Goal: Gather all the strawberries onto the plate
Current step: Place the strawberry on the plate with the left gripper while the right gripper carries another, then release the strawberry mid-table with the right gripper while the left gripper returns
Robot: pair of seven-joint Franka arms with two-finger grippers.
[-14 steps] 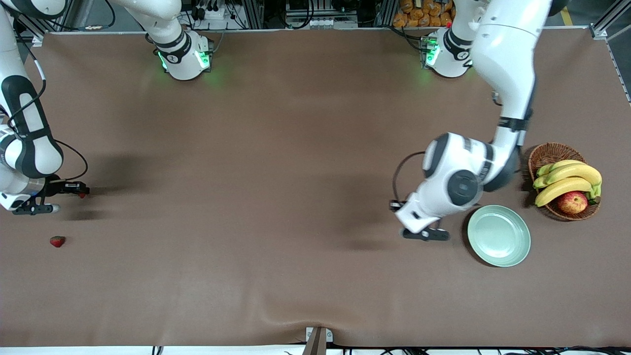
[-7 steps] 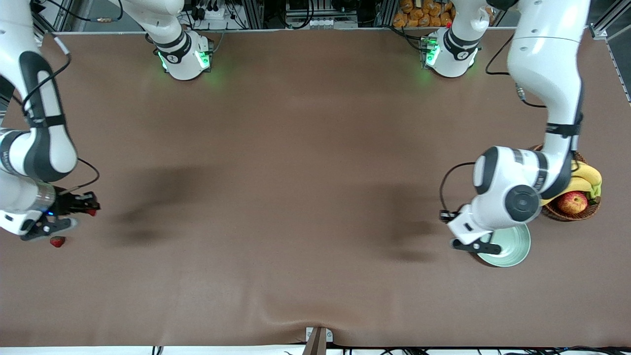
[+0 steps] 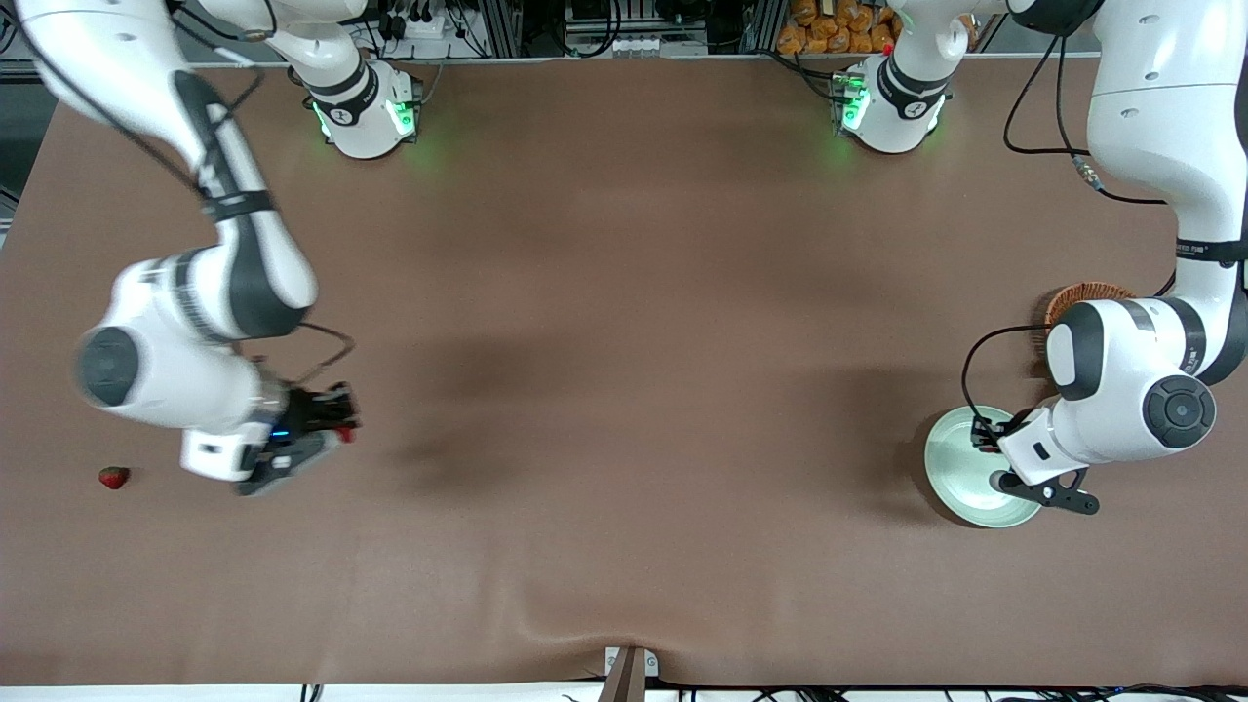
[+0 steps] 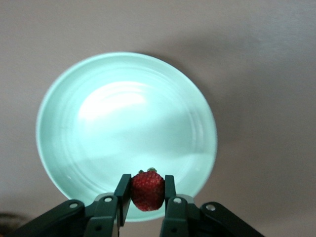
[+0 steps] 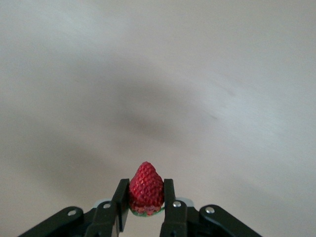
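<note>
The pale mint-green plate lies near the left arm's end of the table. My left gripper hangs over it, shut on a dark-red strawberry; in the left wrist view the plate fills the space under the berry. My right gripper is in the air over bare cloth toward the right arm's end, shut on another strawberry that points tip outward. One more strawberry lies on the cloth close to the right arm's end of the table.
A brown wicker basket stands beside the plate, farther from the front camera, mostly hidden by the left arm. A brown cloth covers the table. A small bracket sits at the table's front edge.
The left arm has swung from beside the plate to over it, with its berry. The right arm has carried its berry away from the table's end toward the middle.
</note>
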